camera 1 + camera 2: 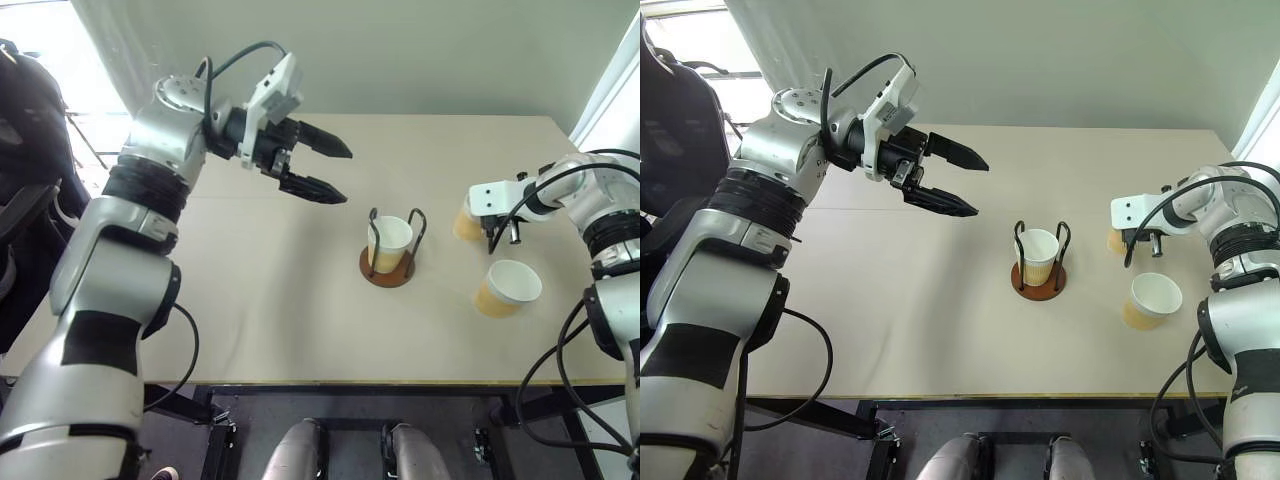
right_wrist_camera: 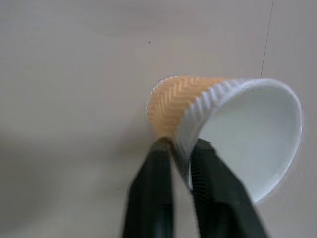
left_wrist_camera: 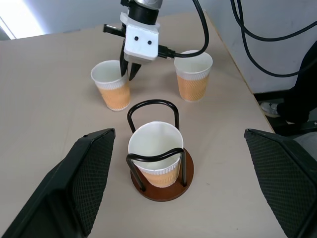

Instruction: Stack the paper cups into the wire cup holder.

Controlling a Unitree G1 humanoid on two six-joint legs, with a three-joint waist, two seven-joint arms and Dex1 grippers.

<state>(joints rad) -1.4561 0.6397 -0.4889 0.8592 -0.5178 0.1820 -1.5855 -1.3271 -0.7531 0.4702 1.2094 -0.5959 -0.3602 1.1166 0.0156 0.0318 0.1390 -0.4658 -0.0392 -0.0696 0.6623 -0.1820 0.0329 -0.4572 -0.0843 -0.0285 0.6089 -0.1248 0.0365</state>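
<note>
One paper cup [image 1: 390,240] stands inside the wire cup holder [image 1: 388,270] at mid-table. A second paper cup [image 2: 183,99] at the far right is about to be pinched at its rim by my right gripper [image 2: 181,146], which is closing on the cup wall with one finger inside and one outside. The third paper cup [image 1: 507,288] stands free on the table, nearer the front edge at the right. My left gripper [image 1: 347,176] hangs open and empty above the table, to the left of the holder.
The beige table [image 1: 250,310] ends at a wall at the back and at a front edge near me. A dark chair [image 1: 25,140] stands beyond the table's left side. Black cables [image 1: 560,370] hang by the right arm.
</note>
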